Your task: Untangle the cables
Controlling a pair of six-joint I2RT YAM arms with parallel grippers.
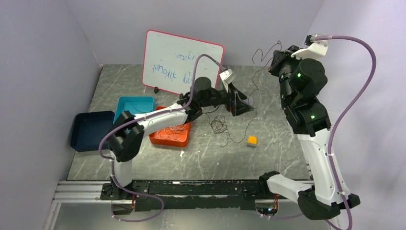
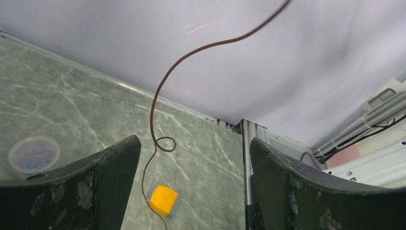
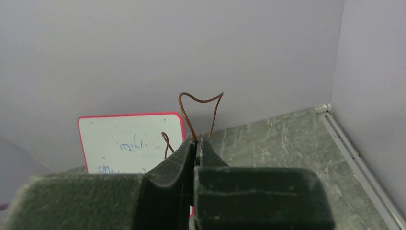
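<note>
Right gripper (image 3: 196, 141): jaws clenched on brown cable (image 3: 184, 108), short loop protruding beyond tips.
Left gripper (image 2: 194, 143): jaws released, wide apart, nothing held.
Same cable hangs through left jaw gap, closer to one finger, touching neither. Long axis runs from beyond tips down toward table.
Tangle (image 1: 219, 124) lies on table near left jaws. Judgement: left arm nearer.

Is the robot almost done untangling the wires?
Not yet. Some pale cables already lie in the orange tray, perhaps sorted. Right now the right gripper pinches one brown cable and holds it high, while the left gripper is open, holding nothing. A dark knot on the table is left to pull apart.
</note>
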